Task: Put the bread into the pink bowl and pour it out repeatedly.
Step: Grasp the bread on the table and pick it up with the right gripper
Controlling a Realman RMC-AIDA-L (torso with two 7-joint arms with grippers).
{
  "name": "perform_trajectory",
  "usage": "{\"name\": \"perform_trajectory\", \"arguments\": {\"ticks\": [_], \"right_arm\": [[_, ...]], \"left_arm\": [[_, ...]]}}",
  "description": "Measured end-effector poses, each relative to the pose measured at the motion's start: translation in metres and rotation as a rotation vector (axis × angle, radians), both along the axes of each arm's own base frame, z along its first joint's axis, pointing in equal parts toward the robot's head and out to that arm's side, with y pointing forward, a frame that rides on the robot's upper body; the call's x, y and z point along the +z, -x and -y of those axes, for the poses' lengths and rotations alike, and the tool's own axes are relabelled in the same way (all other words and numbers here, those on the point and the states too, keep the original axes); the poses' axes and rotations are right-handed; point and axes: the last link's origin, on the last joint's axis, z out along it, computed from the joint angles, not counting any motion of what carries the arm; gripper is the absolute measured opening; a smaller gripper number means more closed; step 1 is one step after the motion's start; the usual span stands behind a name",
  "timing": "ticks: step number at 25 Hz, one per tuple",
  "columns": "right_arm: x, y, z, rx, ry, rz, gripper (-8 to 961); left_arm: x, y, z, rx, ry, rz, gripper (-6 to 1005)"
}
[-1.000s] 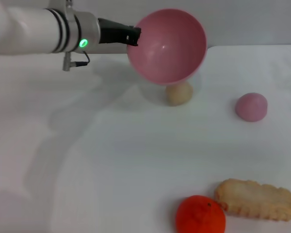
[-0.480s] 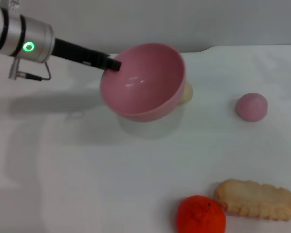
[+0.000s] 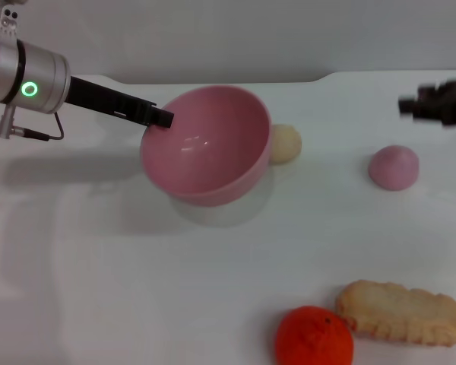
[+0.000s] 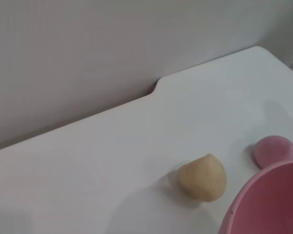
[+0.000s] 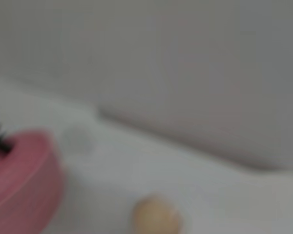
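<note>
The pink bowl (image 3: 205, 148) hangs low over the table at centre back, tipped a little toward me, and nothing shows inside it. My left gripper (image 3: 165, 118) reaches in from the left and is shut on the bowl's left rim. The bowl's edge (image 4: 271, 204) fills a corner of the left wrist view, and the bowl (image 5: 19, 180) also appears in the right wrist view. The bread (image 3: 406, 312) lies flat at the front right of the table, far from both grippers. My right gripper (image 3: 435, 103) shows as a dark shape at the right edge, above the table's back.
A round orange fruit (image 3: 314, 336) sits against the bread's left end. A small beige ball (image 3: 286, 142) rests just right of the bowl. A matte pink ball (image 3: 394, 167) lies farther right, below the right gripper. The white table's back edge (image 3: 319, 76) meets a grey wall.
The left arm has drawn back to the left and lowered the bowl, turning its opening from facing me to more upward. The right gripper has come into view at the right edge.
</note>
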Motion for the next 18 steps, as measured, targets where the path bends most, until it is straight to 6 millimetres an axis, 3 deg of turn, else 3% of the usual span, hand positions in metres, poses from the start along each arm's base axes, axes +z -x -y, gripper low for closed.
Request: {"name": "perform_trajectory", "arguments": {"ticks": [4,10,14,18], "right_arm": [[-0.008,0.017,0.015,-0.014,0.213,0.087,505],[-0.023,0.04,0.029,-0.011,0.351,0.258,508],[-0.047,0.052,0.037,0.033,0.457,0.367,510],[-0.074,0.051,0.04,0.02,0.566,0.459,538]], "left_arm": [[0.0,0.003,0.0,-0.003,0.001,-0.025,43],[-0.001,0.004,0.001,-0.014,0.004,-0.033,43],[-0.004,0.004,0.002,-0.022,0.01,-0.033,43],[-0.005,0.004,0.002,-0.025,0.012,-0.034,43]]}}
